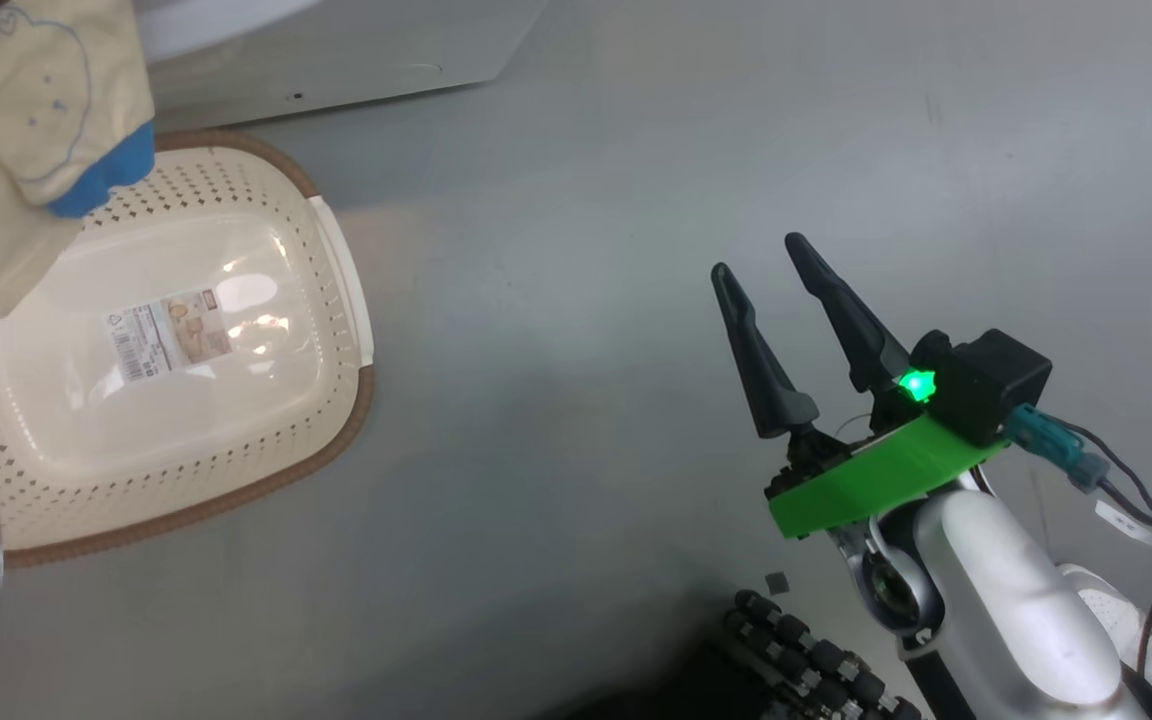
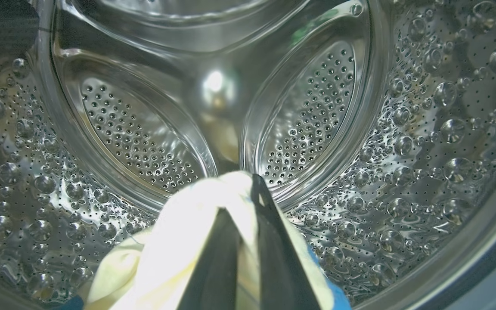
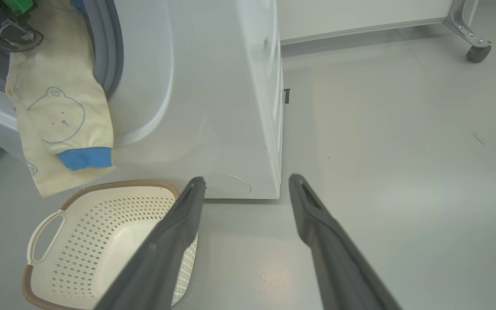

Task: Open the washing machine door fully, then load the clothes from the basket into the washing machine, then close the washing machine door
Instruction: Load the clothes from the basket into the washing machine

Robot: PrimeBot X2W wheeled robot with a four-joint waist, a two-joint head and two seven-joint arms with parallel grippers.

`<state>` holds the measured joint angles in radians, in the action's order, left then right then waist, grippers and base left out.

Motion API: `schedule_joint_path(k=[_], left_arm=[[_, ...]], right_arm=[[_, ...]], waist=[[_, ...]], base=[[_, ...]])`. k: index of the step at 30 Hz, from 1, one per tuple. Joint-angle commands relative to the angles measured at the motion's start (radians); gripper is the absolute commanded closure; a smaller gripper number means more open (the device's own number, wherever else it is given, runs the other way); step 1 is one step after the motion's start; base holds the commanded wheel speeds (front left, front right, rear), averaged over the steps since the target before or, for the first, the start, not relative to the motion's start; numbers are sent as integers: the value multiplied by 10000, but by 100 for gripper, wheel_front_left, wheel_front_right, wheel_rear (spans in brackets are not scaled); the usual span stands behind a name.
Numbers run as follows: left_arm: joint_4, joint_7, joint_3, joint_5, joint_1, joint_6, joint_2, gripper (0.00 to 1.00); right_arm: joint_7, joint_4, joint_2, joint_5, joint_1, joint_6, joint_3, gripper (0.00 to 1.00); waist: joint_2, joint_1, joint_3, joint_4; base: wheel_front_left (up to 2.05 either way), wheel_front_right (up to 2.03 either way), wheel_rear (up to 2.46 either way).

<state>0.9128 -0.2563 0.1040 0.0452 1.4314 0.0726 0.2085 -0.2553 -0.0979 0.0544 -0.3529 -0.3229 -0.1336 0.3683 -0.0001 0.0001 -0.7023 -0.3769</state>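
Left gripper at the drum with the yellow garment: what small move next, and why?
Probably reach deeper into the drum before letting go. The left gripper is shut on the clothes just inside the drum, but much of the fabric hangs outside over the grey gasket, above the basket.

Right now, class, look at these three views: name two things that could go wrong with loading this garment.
1. The left gripper holds the garment inside the drum, yet much fabric hangs outside over the grey seal; released now, it might slide out.
2. Trailing fabric could get trapped against that seal at closing.
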Motion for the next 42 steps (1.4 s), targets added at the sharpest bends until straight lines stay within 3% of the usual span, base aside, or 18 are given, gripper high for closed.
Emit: schedule_joint_path(k=[1, 15, 23, 30, 40, 42], left_arm=[[-190, -55, -30, -40, 660, 89, 390, 100], [328, -55, 793, -659, 2082, 149, 523, 100], [315, -55, 899, -753, 2567, 472, 857, 100], [1451, -35, 1085, -749, 2652, 575, 761, 100], [3147, 1464, 1461, -830, 2832, 742, 411, 100], [3269, 1620, 1513, -819, 2794, 772, 341, 91]], right_arm=[[-65, 220, -25, -85, 210, 29, 184, 0], [-65, 154, -37, -276, 450, 29, 416, 0], [-65, 161, -39, -271, 666, 29, 426, 0], [-65, 94, -34, -273, 686, 29, 466, 0], [-65, -6, -3, -303, 677, 29, 442, 0], [-65, -18, -4, -306, 689, 29, 450, 0]], waist=[[1, -1, -79, -82], [1, -1, -192, -563], [1, -1, -276, -757], [1, -1, -323, -614], [1, -1, -45, -344], [1, -1, 32, -328]], base=[[0, 0, 0], [0, 0, 0], [0, 0, 0], [0, 0, 0], [0, 0, 0], [0, 0, 0]])
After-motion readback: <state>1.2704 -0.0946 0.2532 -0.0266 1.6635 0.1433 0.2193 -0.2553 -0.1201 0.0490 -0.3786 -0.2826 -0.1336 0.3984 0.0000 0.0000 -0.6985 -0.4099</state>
